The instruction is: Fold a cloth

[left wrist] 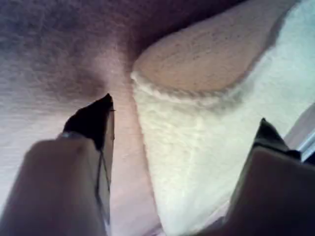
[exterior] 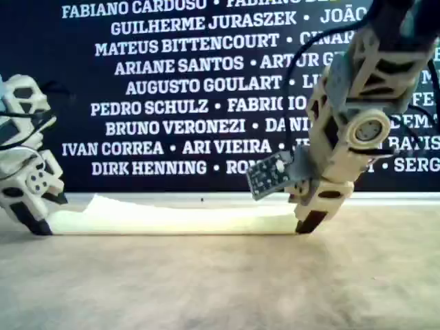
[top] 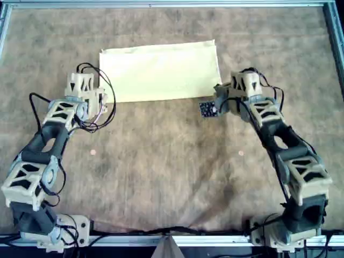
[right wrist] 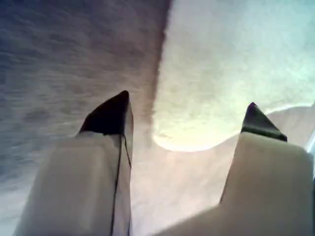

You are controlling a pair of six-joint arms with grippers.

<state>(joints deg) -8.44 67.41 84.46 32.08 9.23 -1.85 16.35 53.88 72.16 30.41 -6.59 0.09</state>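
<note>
The pale-yellow cloth [top: 161, 72] lies folded into a flat rectangle at the far middle of the mat; it also shows in the exterior view [exterior: 172, 220]. My first gripper [top: 92, 95] [exterior: 42, 216] is low at the cloth's near corner on the overhead view's left. Its jaws are open, with the thick cloth edge [left wrist: 197, 147] between the fingers and nothing gripped [left wrist: 184, 110]. My second gripper [top: 219, 101] [exterior: 309, 221] is low at the near corner on the overhead view's right. It is open [right wrist: 187, 100], with the rounded cloth corner [right wrist: 236, 59] just ahead of its fingers.
A brown mottled mat [top: 172, 172] covers the table inside a metal frame [top: 161, 4]. A small circuit board [top: 207, 108] [exterior: 268, 173] sticks out from the second arm's wrist over the mat. A dark banner [exterior: 172, 89] with names stands behind the table.
</note>
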